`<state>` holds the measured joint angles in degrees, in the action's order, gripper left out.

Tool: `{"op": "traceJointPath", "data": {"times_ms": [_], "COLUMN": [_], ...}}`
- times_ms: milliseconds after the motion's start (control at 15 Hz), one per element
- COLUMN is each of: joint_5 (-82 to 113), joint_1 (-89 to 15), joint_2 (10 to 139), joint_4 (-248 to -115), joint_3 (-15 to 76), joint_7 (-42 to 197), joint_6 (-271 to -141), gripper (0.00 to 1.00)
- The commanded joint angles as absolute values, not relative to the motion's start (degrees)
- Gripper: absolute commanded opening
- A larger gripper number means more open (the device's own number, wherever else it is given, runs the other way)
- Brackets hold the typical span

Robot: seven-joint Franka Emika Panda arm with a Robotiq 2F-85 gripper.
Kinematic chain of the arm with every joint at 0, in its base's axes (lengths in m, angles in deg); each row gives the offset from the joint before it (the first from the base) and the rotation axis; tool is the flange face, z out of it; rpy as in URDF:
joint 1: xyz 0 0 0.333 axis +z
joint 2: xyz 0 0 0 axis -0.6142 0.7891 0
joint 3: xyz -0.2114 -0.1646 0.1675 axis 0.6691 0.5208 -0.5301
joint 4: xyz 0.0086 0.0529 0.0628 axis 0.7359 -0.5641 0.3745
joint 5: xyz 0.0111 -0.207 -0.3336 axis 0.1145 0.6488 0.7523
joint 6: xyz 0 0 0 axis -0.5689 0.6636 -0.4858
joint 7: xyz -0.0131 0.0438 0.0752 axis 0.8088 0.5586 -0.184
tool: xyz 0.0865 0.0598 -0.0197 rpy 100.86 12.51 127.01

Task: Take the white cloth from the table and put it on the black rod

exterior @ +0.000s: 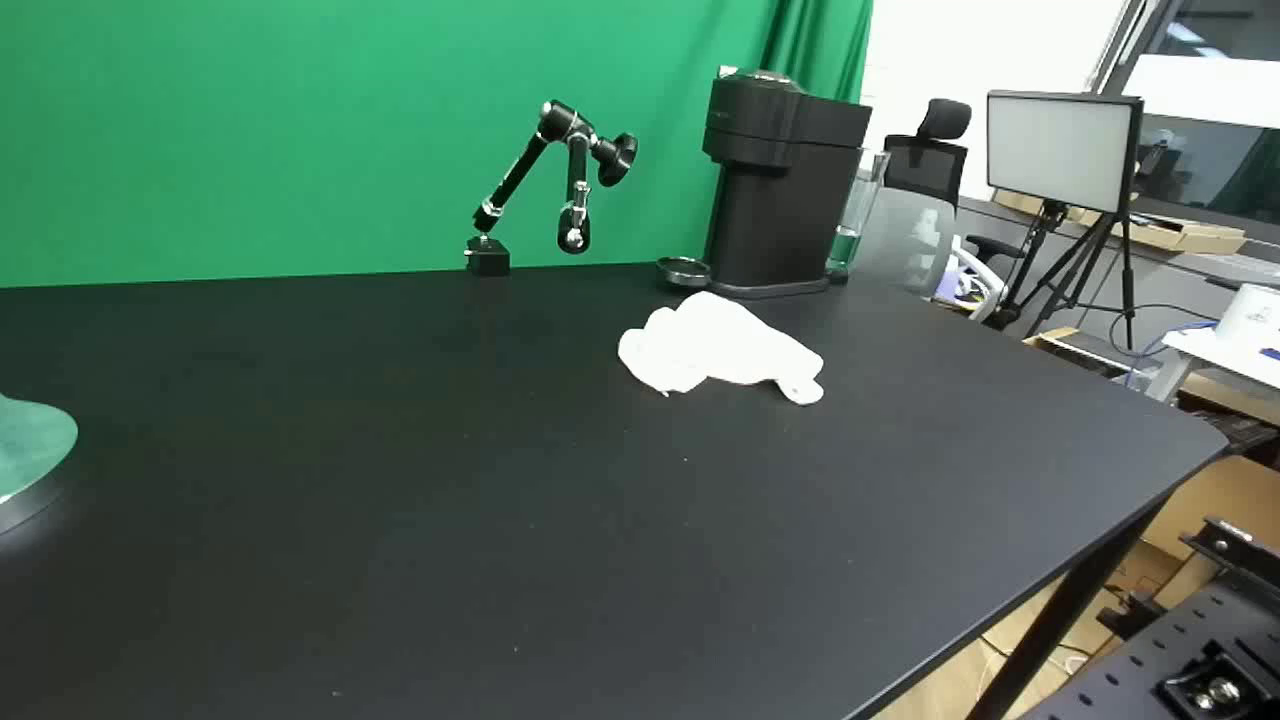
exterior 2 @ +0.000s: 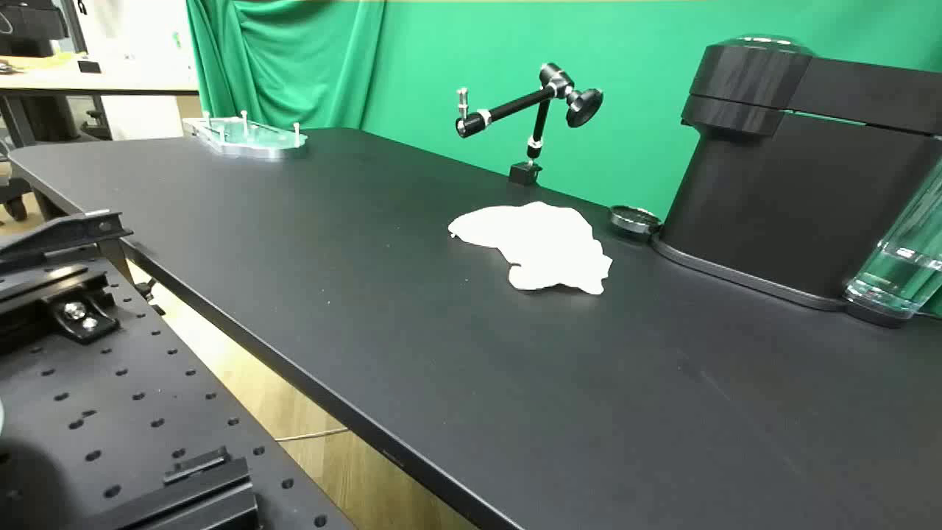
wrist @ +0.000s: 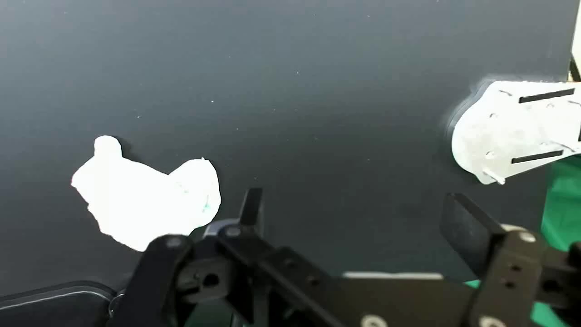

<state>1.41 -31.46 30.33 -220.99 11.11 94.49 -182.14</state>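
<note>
The white cloth [exterior: 715, 345] lies crumpled on the black table [exterior: 430, 480]. It also shows in an exterior view [exterior 2: 556, 246] and at the left of the wrist view [wrist: 140, 197]. The black rod is part of a jointed black arm [exterior: 518, 178] standing at the table's back edge; it also shows in an exterior view [exterior 2: 519, 105], with one section angled out over the table. I cannot make the rod out in the wrist view. My gripper [wrist: 355, 206] is open and empty above the table, with the cloth to the left of its fingers. Neither exterior view shows the gripper.
A black coffee machine [exterior 2: 795, 184] with a water tank [exterior 2: 901, 258] and a small round tray [exterior 2: 634, 219] stands near the cloth and rod. A clear plate with pegs [wrist: 508, 127] lies farther along the table. A perforated board [exterior 2: 154, 390] runs along the front.
</note>
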Motion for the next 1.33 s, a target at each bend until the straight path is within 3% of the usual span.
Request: {"op": "traceJointPath", "data": {"times_ms": [0, 867, 1267], "joint_5": [1.7, 5.3, 16.8], "joint_1": [-30.9, -31.0, -33.4], "joint_2": [30.5, 30.7, 32.9], "joint_4": [-220.8, -222.4, -229.8], "joint_3": [11.6, 12.2, 16.0], "joint_7": [94.7, 89.4, 79.8], "joint_6": [-182.1, -183.6, -197.9], "gripper": [1.0, 1.0, 1.0]}}
